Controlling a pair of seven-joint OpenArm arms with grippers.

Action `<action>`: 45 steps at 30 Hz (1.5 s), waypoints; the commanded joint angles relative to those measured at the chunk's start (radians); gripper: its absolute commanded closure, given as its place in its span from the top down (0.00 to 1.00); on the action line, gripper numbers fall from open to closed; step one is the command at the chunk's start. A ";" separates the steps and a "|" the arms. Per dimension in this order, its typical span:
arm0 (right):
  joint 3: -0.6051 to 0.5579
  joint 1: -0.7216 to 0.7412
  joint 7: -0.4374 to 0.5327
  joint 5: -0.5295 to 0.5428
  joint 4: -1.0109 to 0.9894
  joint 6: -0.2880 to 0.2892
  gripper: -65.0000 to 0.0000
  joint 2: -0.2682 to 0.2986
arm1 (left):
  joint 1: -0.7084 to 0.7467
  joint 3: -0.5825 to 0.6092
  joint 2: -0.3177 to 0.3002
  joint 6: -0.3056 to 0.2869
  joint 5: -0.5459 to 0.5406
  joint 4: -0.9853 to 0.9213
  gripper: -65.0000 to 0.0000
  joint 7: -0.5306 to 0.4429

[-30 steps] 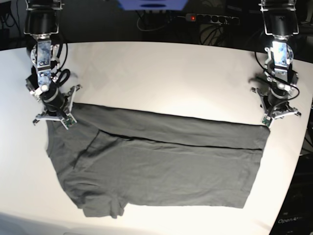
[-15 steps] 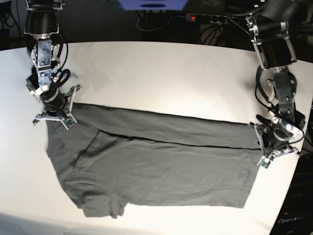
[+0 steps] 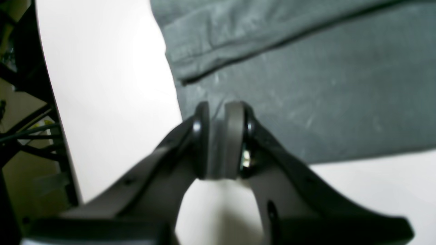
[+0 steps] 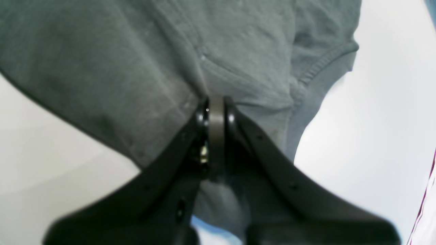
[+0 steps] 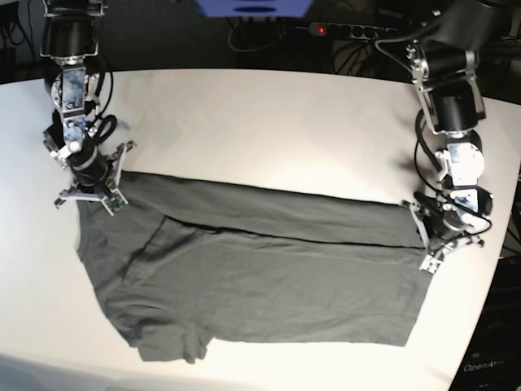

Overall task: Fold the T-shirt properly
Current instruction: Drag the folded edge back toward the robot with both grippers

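Note:
The dark grey T-shirt (image 5: pixel 269 277) lies flat across the white table (image 5: pixel 269 122), its far long edge folded over toward me. My right gripper (image 5: pixel 88 198) sits at the shirt's far-left corner. In the right wrist view, the right gripper (image 4: pixel 216 102) is shut on the T-shirt (image 4: pixel 102 68), with creases running into its tips and a sleeve hem to the right. My left gripper (image 5: pixel 422 236) is at the shirt's right edge, just below the fold. In the left wrist view, the left gripper (image 3: pixel 221 109) is shut, tips on the T-shirt (image 3: pixel 306 85) near its edge.
A black power strip (image 5: pixel 346 31) with cables lies behind the table's far edge. The table's right edge runs close to my left arm. Dark frame parts (image 3: pixel 30 136) show beyond it.
My left arm swung from the shirt's folded far-right corner down to its right edge below the fold, then settled slightly inward. The shirt and the right arm stayed put.

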 commanded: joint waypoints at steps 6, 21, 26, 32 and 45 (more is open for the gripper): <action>0.003 -0.014 -0.038 -0.017 0.001 0.017 0.01 0.012 | -0.025 0.000 -0.007 0.006 -0.004 -0.071 0.13 -0.014; 0.003 -0.022 -0.039 -0.015 -0.001 0.017 0.01 0.032 | 0.077 -0.004 -0.012 -0.003 -0.004 -0.025 0.13 0.087; 0.003 -0.042 -0.038 -0.017 0.004 0.018 0.01 0.032 | 0.170 -0.004 -0.004 -0.006 -0.010 0.089 0.13 0.148; 0.003 -0.080 -0.032 -0.017 0.005 0.018 0.01 0.033 | 0.282 -0.004 0.021 -0.006 -0.004 0.224 0.13 0.168; 0.029 -0.255 -0.036 -0.015 0.111 0.018 0.01 0.042 | 0.417 -0.004 0.030 -0.006 -0.010 0.305 0.13 0.168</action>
